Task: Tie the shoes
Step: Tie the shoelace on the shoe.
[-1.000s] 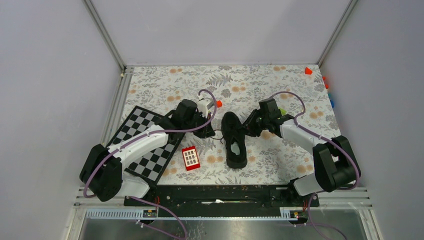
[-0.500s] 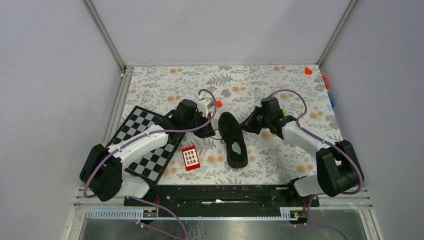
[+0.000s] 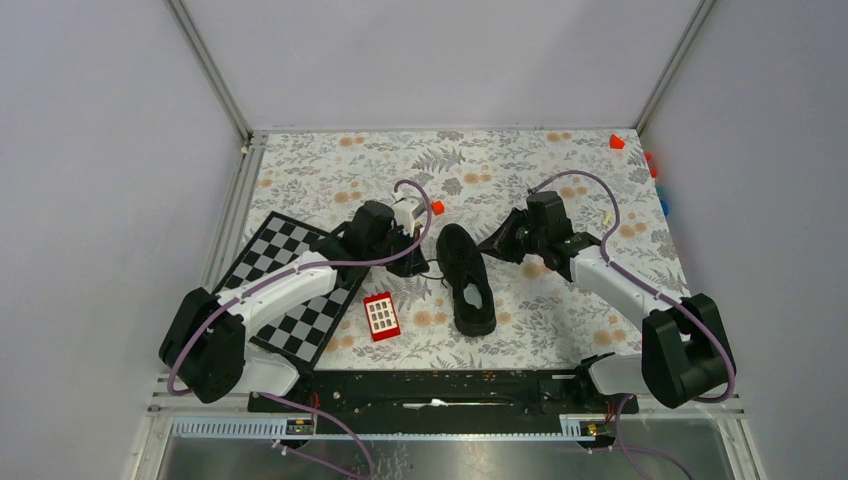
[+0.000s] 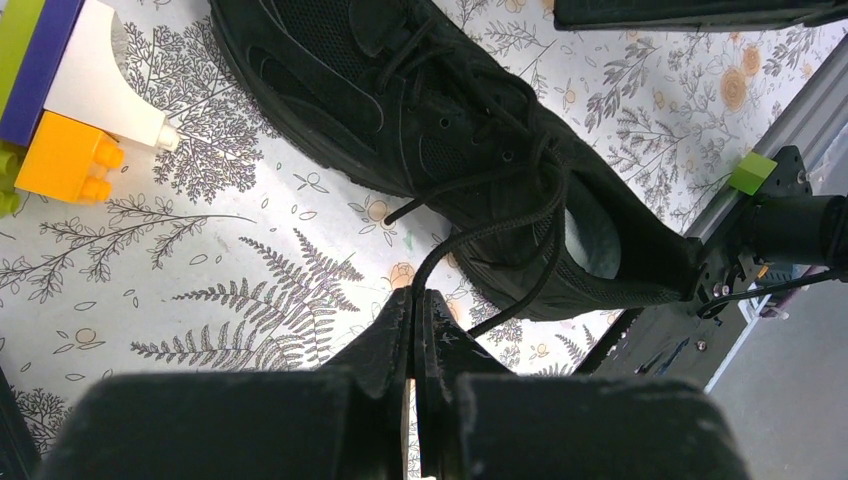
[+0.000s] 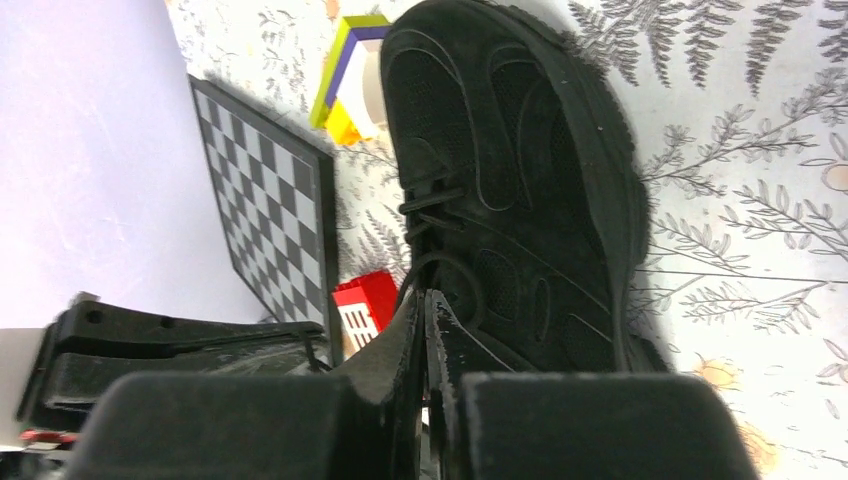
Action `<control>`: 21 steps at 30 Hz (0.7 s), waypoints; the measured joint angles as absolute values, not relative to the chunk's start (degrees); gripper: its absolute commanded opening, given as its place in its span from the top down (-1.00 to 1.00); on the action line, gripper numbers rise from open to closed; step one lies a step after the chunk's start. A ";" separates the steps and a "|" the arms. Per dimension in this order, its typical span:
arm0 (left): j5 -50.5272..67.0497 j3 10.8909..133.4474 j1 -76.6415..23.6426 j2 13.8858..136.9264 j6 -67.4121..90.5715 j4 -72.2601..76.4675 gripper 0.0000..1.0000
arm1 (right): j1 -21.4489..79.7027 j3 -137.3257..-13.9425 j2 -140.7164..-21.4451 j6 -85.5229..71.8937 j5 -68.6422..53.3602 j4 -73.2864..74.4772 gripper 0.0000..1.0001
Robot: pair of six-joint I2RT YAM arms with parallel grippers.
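Observation:
The black sneaker lies on the floral table, toe toward the back, heel toward the arms. It fills the left wrist view and the right wrist view. My left gripper sits just left of the shoe, shut on a thin black lace that runs from the eyelets to the fingertips. My right gripper is just right of the shoe's toe part, shut on nothing.
A red block with white grid lies left of the shoe's heel. A checkerboard lies under the left arm. A white, purple and orange block cluster sits near the toe. Small coloured blocks lie at the far right wall.
The right gripper has closed and risen a little, and the shoe's toe has shifted slightly left. The left gripper has barely moved.

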State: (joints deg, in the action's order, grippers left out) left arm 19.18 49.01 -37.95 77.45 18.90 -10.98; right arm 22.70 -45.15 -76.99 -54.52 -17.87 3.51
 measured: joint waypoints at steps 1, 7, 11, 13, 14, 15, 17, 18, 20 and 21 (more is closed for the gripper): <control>19.09 49.01 -37.95 77.45 18.98 -10.96 1.00 | 22.70 -45.15 -76.97 -53.52 -17.76 3.81 0.43; 18.50 48.90 -37.95 77.45 19.57 -10.55 1.00 | 22.52 -48.90 -80.47 -44.53 -15.88 11.35 0.27; 18.15 48.14 -37.95 77.45 19.99 -10.20 1.00 | 21.78 -51.05 -82.54 -39.99 -14.55 15.38 0.39; 18.04 48.12 -37.95 77.54 20.14 -10.13 1.00 | 21.54 -50.70 -82.59 -38.89 -14.46 17.15 0.45; 17.96 48.12 -37.95 77.58 20.18 -9.96 1.00 | 21.45 -50.37 -82.59 -38.61 -14.57 17.54 0.45; 17.93 48.12 -37.95 77.65 20.21 -9.74 1.00 | 21.45 -49.63 -82.59 -38.37 -14.72 17.52 0.45; 17.78 48.12 -37.98 77.87 20.23 -9.39 1.00 | 21.58 -46.98 -82.43 -38.19 -15.31 17.28 0.45; 17.72 48.12 -37.95 77.97 20.23 -9.32 1.00 | 21.85 -45.23 -82.19 -38.17 -15.66 17.28 0.45; 17.63 48.12 -37.95 78.24 20.23 -9.32 1.00 | 22.94 -41.80 -81.25 -38.46 -16.08 17.39 0.44; 17.58 48.12 -37.95 78.41 20.23 -9.32 1.00 | 23.83 -40.23 -80.58 -38.76 -16.10 17.37 0.45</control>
State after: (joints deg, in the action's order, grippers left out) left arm 17.58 48.12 -37.95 78.41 20.23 -9.32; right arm 23.83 -40.23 -80.58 -38.76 -16.10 17.37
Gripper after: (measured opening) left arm 0.014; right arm 0.276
